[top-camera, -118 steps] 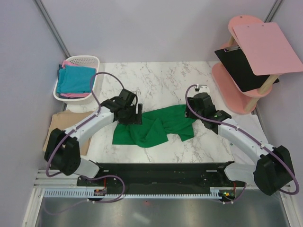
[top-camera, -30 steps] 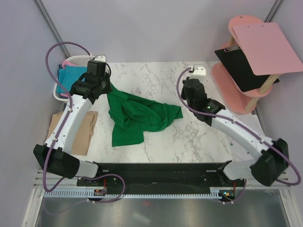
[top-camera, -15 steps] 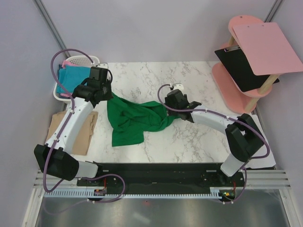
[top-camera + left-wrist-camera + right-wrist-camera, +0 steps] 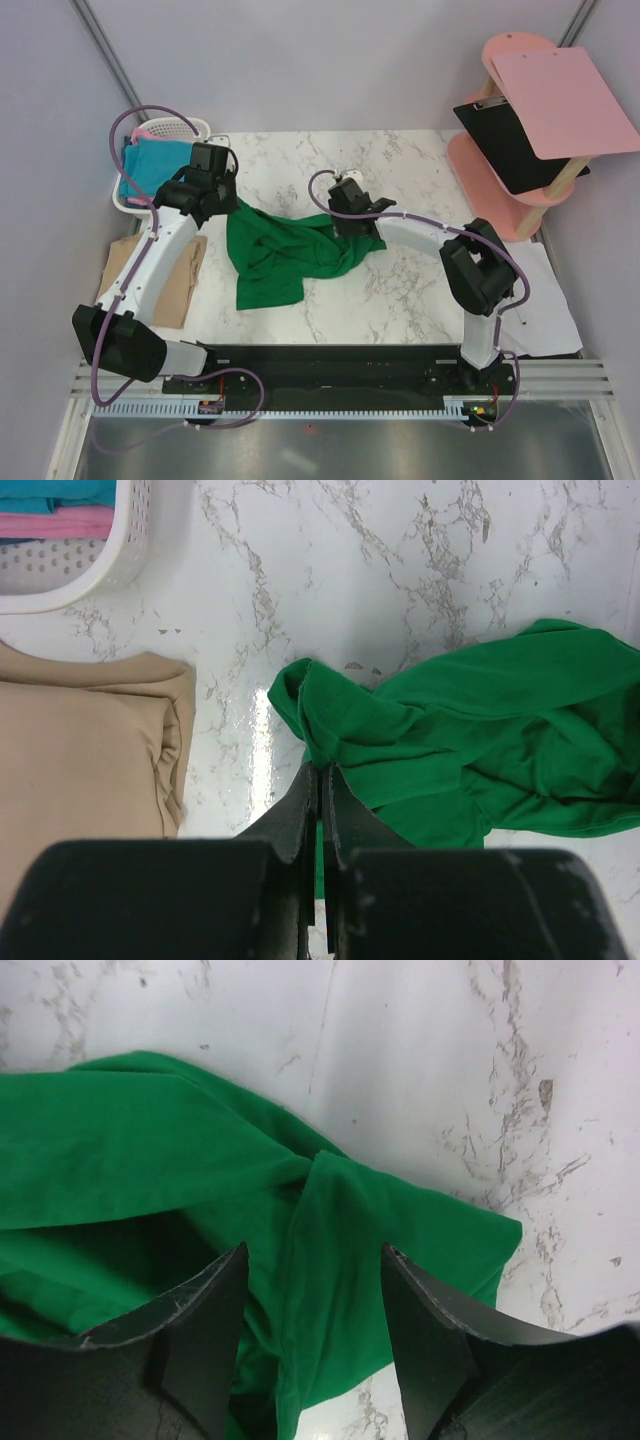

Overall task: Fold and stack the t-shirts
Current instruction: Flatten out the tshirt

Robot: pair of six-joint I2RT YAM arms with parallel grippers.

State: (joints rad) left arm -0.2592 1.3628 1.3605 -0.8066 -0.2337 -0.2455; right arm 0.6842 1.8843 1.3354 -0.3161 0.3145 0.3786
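- We read this step as spreading out the green t-shirt (image 4: 290, 255), which lies crumpled on the marble table (image 4: 420, 170), left of centre.
- To do it well, the right gripper (image 4: 312, 1256) should bite a single layer at the edge, then pull away from the left.
- Left gripper (image 4: 320, 772): jaws pressed together, pinching a shirt corner.
- Right gripper: jaws apart, straddling a green fold, nothing gripped yet.

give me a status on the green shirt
Left gripper shut on green t-shirt edge. Right gripper open over its right end. Shirt crumpled, unfolded. Tan t-shirt beside, apart.
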